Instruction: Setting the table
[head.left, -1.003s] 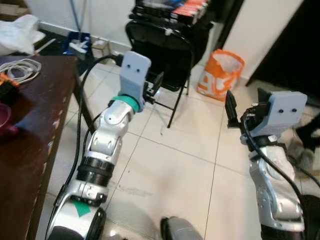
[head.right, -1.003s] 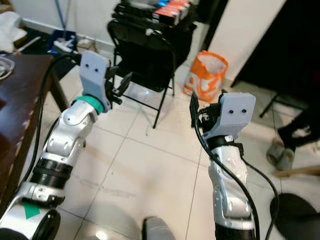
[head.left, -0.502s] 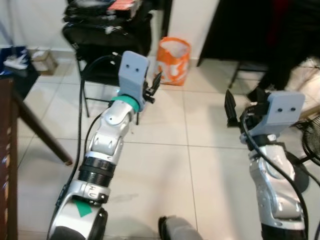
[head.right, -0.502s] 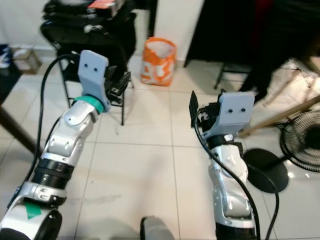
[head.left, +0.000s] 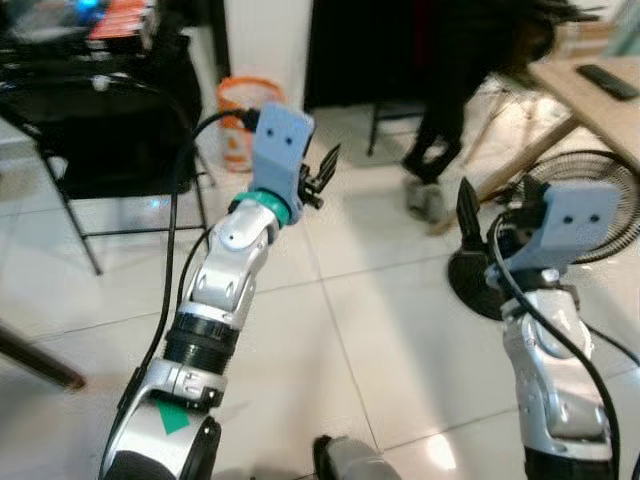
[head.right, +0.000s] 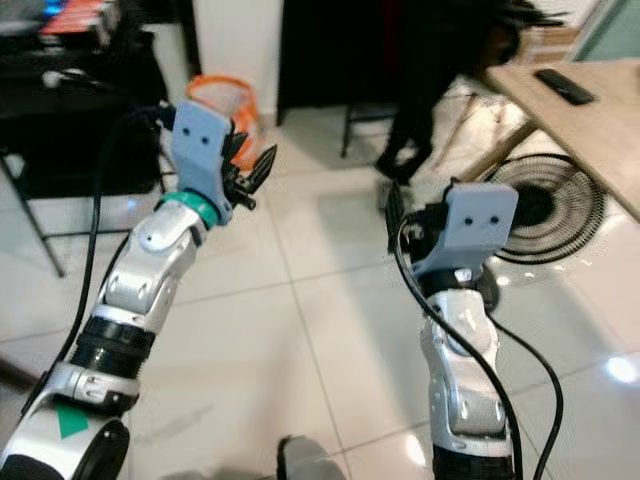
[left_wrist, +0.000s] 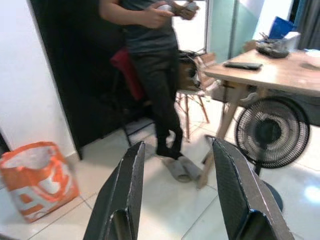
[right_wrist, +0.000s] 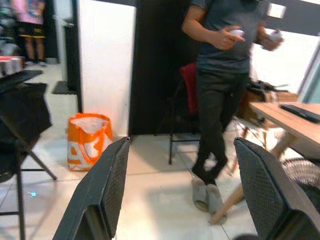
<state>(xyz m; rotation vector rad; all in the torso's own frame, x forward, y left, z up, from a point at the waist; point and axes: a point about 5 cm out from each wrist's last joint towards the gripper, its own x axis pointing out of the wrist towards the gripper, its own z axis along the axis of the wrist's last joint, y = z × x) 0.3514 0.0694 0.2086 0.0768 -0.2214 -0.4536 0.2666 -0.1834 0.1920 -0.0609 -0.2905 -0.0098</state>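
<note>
Both arms raised in front of me over glossy white floor tiles (head.left: 360, 330), nothing in either grip. Left claw (left_wrist: 177, 200): two long black fingers spread apart, holding nothing; smooth plastic with slightly curved inner faces. Right claw (right_wrist: 182, 192): fingers also wide apart and unloaded; the inner pad (right_wrist: 260, 185) has a fine cross-hatched grip texture.

Light wooden tabletop (head.right: 590, 120) ahead on my right, flat slab on angled wooden legs, with a slim black remote-shaped object (head.right: 563, 86) lying on it. Can't make out any tableware on it from here.

Round wire-grille floor fan (head.right: 545, 205) stands just beside the tabletop's leg, black base on the tile. Person in a grey tee and dark trousers (right_wrist: 220, 100) stands between the fan and a dark doorway, small light items in both hands. Crinkly orange plastic bag (right_wrist: 89, 140) sits against a white wall. Black folding chair (head.left: 90, 130) on my left, thin metal legs.
</note>
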